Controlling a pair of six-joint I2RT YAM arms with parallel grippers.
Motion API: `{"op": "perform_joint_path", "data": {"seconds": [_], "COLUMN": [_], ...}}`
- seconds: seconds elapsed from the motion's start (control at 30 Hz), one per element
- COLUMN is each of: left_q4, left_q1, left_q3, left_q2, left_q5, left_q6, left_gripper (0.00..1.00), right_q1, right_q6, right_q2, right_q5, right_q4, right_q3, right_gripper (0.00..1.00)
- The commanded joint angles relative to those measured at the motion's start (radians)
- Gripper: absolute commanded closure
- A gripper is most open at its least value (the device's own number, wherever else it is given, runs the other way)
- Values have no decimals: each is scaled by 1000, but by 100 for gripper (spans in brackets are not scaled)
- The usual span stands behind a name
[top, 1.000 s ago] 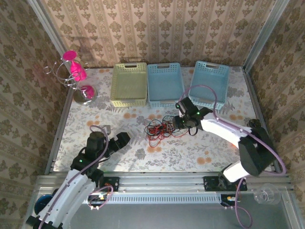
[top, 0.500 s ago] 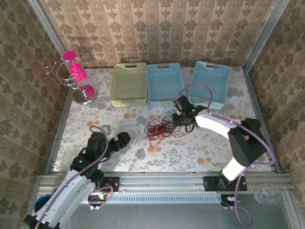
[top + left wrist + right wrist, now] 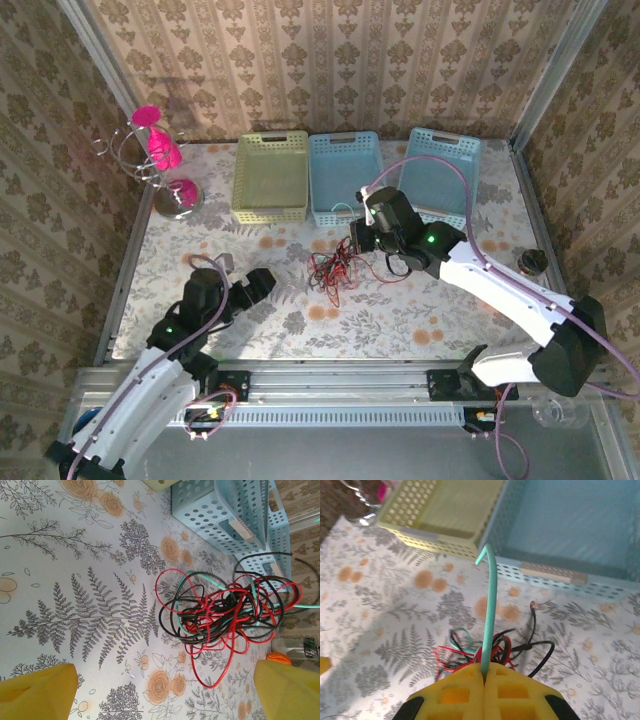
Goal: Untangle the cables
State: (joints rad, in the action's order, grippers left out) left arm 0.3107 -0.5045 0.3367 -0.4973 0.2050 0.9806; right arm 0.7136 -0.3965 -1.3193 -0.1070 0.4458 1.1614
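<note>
Three baskets (image 3: 345, 213) line the floral tabletop (image 3: 400, 310) at its far edge — wallpaper all round. The cables (image 3: 335, 270)?
— Tangled mid-tabletop; right pincer (image 3: 484, 672) clenched on the teal cable (image 3: 490, 605), whose free end arcs toward the baskets and hooks over at the tip; left pincer (image 3: 262, 284) gapes, well apart.

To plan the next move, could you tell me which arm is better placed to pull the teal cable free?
The right, probably: the right gripper is shut on the teal cable above the tangle. The left gripper stands open beside the tangle, holding nothing.
</note>
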Motion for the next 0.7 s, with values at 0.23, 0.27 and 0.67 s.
{"op": "perform_joint_path", "data": {"seconds": [0.23, 0.27, 0.67], "left_q4": [-44, -43, -42], "left_q1": [-16, -17, -19], "left_q3": [27, 25, 16], "left_q2": [-32, -32, -32], "left_q5": [4, 4, -7], "left_q6": [-2, 0, -3], "left_gripper": [8, 8, 8], "right_q1": [27, 27, -118], "right_q6": [-7, -8, -42], "right_q2": [-12, -17, 69], "right_q5": [-15, -13, -100], "right_q4": [16, 16, 73], "right_q3": [-4, -5, -148], "right_gripper": [100, 100, 83]}}
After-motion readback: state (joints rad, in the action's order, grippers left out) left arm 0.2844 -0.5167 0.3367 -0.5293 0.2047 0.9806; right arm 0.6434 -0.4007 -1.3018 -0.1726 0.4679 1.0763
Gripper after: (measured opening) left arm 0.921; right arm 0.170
